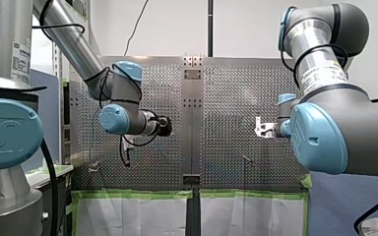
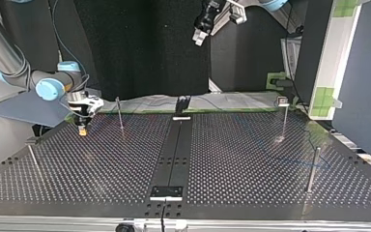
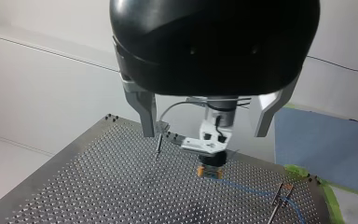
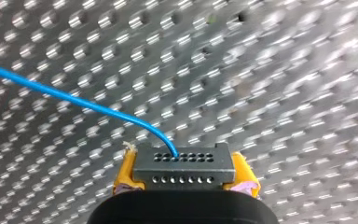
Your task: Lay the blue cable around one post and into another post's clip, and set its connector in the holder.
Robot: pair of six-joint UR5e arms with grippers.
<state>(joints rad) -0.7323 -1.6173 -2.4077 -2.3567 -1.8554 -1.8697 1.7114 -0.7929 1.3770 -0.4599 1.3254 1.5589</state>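
My right gripper (image 4: 184,170) is shut on a grey connector (image 4: 185,163), held between its yellow pads (image 4: 123,175). The blue cable (image 4: 74,100) leaves the connector's top face and curves away over the perforated plate. In the top view my right gripper (image 2: 82,129) hangs just above the table at the left, near a thin post (image 2: 120,115). From the left wrist view, the blue cable (image 3: 256,190) trails from that gripper (image 3: 209,170) toward a post (image 3: 278,201). My left gripper (image 3: 205,134) is open and empty, high above the table (image 2: 199,37).
More posts stand on the plate: one with a clip on top (image 2: 283,102), one near the right edge (image 2: 311,169), one at the left (image 2: 33,157). A black fixture (image 2: 182,104) stands at the far end of the dark centre strip, a bracket (image 2: 166,192) at its near end.
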